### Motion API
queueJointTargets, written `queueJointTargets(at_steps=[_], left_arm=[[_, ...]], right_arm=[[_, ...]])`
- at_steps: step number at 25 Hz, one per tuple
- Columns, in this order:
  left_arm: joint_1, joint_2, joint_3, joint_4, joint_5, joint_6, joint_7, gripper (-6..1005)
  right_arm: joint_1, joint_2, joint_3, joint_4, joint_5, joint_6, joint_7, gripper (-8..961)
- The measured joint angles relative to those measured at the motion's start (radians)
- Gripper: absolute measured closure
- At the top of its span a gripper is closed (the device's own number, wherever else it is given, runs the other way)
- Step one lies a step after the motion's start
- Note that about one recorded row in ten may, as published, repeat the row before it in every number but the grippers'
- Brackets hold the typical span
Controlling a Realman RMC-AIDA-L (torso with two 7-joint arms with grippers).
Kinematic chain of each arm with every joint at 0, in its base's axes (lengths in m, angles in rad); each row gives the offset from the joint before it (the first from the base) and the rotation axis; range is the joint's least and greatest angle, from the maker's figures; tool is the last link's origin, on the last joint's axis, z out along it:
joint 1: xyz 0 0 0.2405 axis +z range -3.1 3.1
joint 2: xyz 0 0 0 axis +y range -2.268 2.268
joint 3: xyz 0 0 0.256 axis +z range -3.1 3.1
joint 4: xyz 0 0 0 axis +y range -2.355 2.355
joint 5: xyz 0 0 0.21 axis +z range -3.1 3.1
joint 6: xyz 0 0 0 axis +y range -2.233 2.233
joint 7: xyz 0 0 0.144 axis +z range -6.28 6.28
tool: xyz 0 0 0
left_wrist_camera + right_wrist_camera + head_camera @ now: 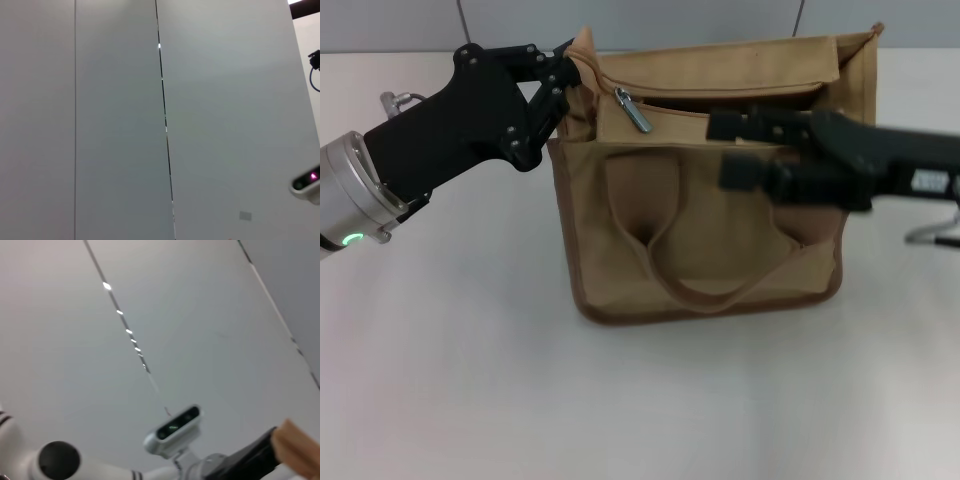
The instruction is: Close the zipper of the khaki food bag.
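Clearly we have our left end effector [563, 88] pinched on the upper left corner of the khaki food bag [710, 215], its black fingers closed over the fabric edge just left of the zipper's start, so that end of the bag looks anchored. Our right end effector [720, 150] reaches in from the right of the frame across the bag's front, its two dark fingers spread apart and level with the upper part of the bag; it appears to hold nothing, and we cannot tell whether it touches the canvas. We judge the step in hand to be the approach to the pull: the zipper [720, 113] runs along the top of the bag and looks open for nearly its whole length, with the small silver pull [632, 110] sitting near the upper left end, just beside the left fingers. The next move, in our judgement, calls for bringing the right fingers to that pull, closing on it, and drawing it toward the right end while the left grip resists. The bag stands upright at the middle of the pale table [470, 380], handles facing us.
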Motion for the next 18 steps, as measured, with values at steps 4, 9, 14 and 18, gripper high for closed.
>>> queueJointTargets(at_steps=[4, 9, 14, 18], left_arm=[[-0.003, 0.000, 0.000, 0.001, 0.000, 0.004, 0.000, 964], [-0.007, 0.000, 0.000, 0.002, -0.010, 0.009, 0.000, 963], [-0.017, 0.000, 0.004, 0.002, -0.011, 0.009, 0.000, 962], [-0.029, -0.002, 0.008, -0.001, -0.011, 0.008, 0.000, 961]], right_arm=[[0.033, -0.001, -0.017, -0.051, -0.005, 0.070, 0.080, 276], [0.050, -0.004, -0.076, -0.064, -0.006, 0.159, 0.112, 281], [0.059, -0.003, -0.117, -0.072, -0.006, 0.210, 0.111, 368], [0.071, 0.002, -0.147, -0.081, -0.007, 0.257, 0.111, 454]])
